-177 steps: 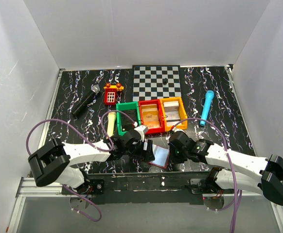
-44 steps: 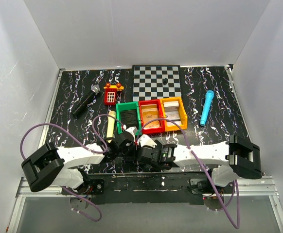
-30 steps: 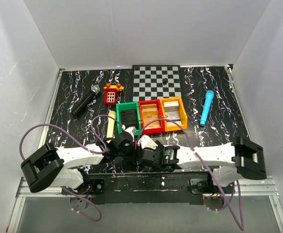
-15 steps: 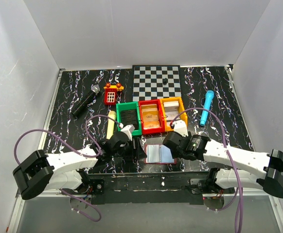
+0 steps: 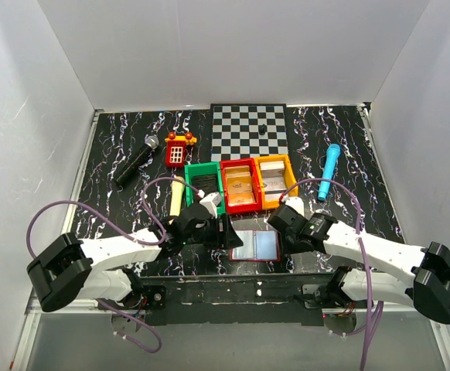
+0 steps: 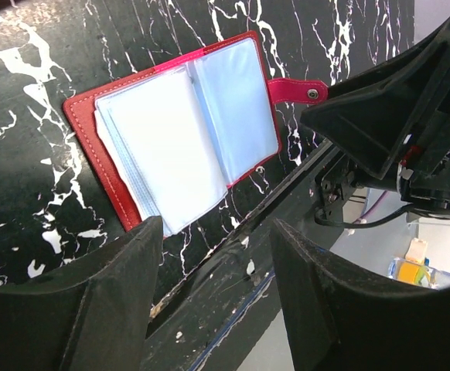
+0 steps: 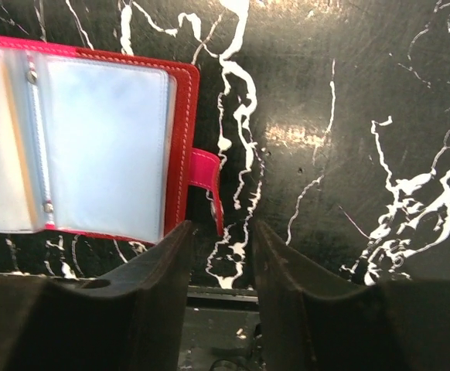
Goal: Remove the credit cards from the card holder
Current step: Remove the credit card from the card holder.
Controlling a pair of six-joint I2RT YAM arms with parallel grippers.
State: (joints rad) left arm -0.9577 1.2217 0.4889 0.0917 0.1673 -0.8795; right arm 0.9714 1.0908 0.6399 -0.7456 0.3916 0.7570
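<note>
The card holder (image 5: 254,246) lies open and flat near the table's front edge, with a dark-red cover, pale bluish sleeves (image 6: 175,143) and a red tab (image 7: 206,185) at its right side. My left gripper (image 5: 230,236) stands open at its left edge, and nothing sits between the fingers (image 6: 93,309). My right gripper (image 5: 281,236) is at its right edge with the jaws apart. The tab's end lies just ahead of the right gripper (image 7: 221,228). Credit cards lie in the bins: a dark one (image 5: 204,188), a tan-orange one (image 5: 239,185) and a pale one (image 5: 272,166).
Green (image 5: 189,185), red (image 5: 239,163) and yellow (image 5: 291,176) bins stand in a row behind the holder. A cream cylinder (image 5: 176,197) lies left of them. A microphone (image 5: 138,160), a red toy phone (image 5: 180,148), a chessboard (image 5: 250,130) and a blue tube (image 5: 330,171) lie further back.
A second ago both grippers crowded over the holder and hid it. They have drawn apart to either side, the holder now lies open between them, and the right jaws are narrowing.
</note>
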